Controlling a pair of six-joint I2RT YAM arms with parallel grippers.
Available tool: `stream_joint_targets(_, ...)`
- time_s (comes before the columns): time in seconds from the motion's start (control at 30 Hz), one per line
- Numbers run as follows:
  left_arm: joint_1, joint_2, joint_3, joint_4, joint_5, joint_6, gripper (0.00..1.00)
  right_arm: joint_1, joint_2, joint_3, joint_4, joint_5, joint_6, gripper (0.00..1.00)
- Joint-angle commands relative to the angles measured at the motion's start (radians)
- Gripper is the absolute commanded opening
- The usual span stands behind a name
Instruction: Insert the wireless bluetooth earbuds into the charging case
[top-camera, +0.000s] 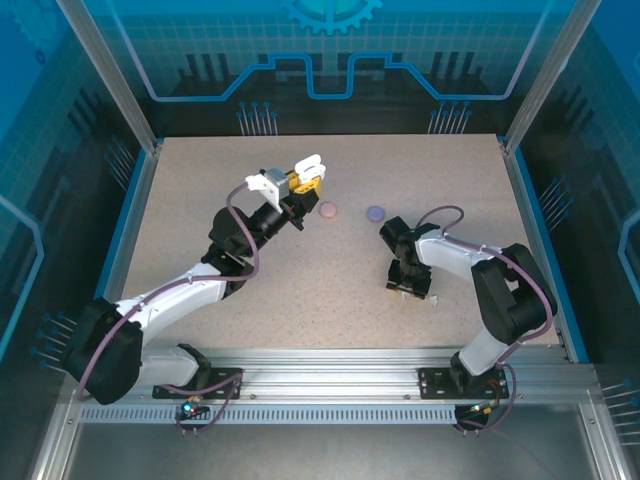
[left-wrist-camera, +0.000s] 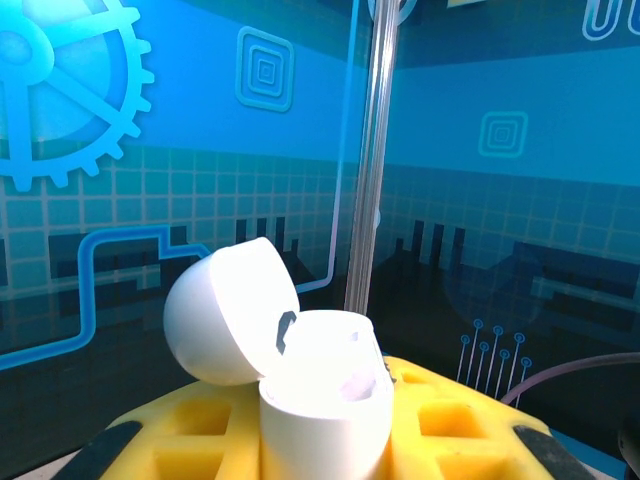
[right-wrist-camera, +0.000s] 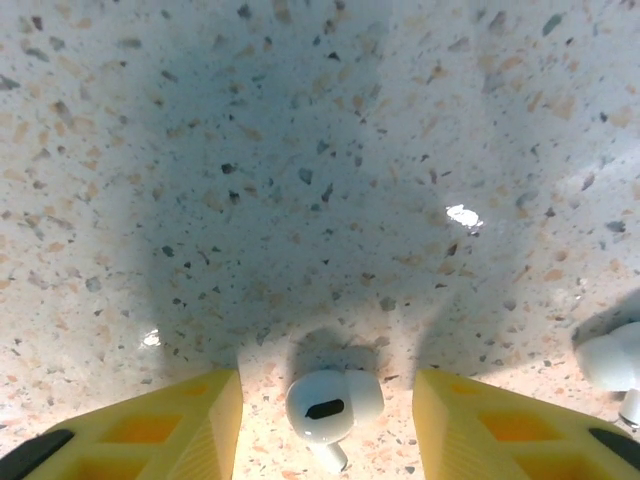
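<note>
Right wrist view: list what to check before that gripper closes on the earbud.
1. Earbud centred between the right gripper fingers: ok, with a gap on each side.
2. Right jaws apart and not yet touching the earbud: ok.
3. Second earbud outside the closing path: ok, it lies off to the right of the fingers.
4. Case gripped by the left gripper: ok, held up off the table.
5. Lid open: ok, tipped back.
6. Free slot inside the case: cannot tell, the inside is washed out by glare.
</note>
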Motion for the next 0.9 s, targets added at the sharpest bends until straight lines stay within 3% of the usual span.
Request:
stream_joint_targets(0.0,-0.01,-0.026,-0.007,0.046,0.004,0.005,0.0,-0.001,0.01,0.022,-0.01,0.033,-0.002,0.48)
stream_joint_targets(0.87,-0.028,-0.032,0.019,0.007,0.011,0.015,0.0,-0.02,-0.035,-0.068,0.058,-0.044,0.003,0.42)
